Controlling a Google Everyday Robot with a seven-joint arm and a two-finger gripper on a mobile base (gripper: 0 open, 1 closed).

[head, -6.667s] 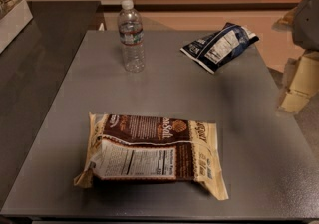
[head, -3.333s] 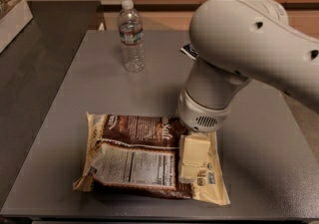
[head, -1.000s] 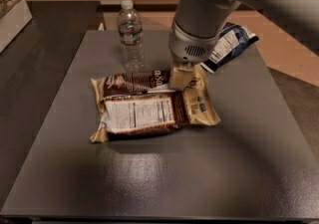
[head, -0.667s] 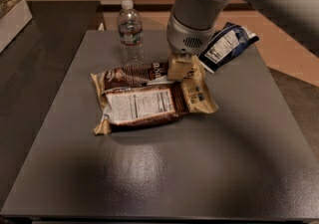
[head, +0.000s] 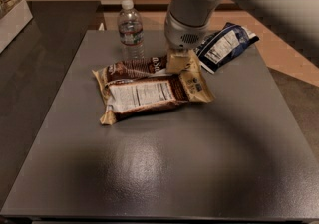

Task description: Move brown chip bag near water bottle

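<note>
The brown chip bag [head: 144,91] lies on the grey table [head: 164,168], label panel up, just in front of the water bottle [head: 130,30]. The clear bottle with a white cap stands upright at the table's back left. My gripper [head: 180,61] comes down from the big white arm and is opening at the bag's cream-tan right end. The bag's upper edge lies right up at the bottle, hiding its base.
A smaller dark blue bag [head: 225,45] lies at the back right, right behind the gripper's wrist. A white shelf or box [head: 12,16] stands off the table at the far left. The table's front half is bare grey surface.
The gripper has dragged the brown chip bag from the table's front towards the back, up to the water bottle. The bottle and the blue bag have not moved.
</note>
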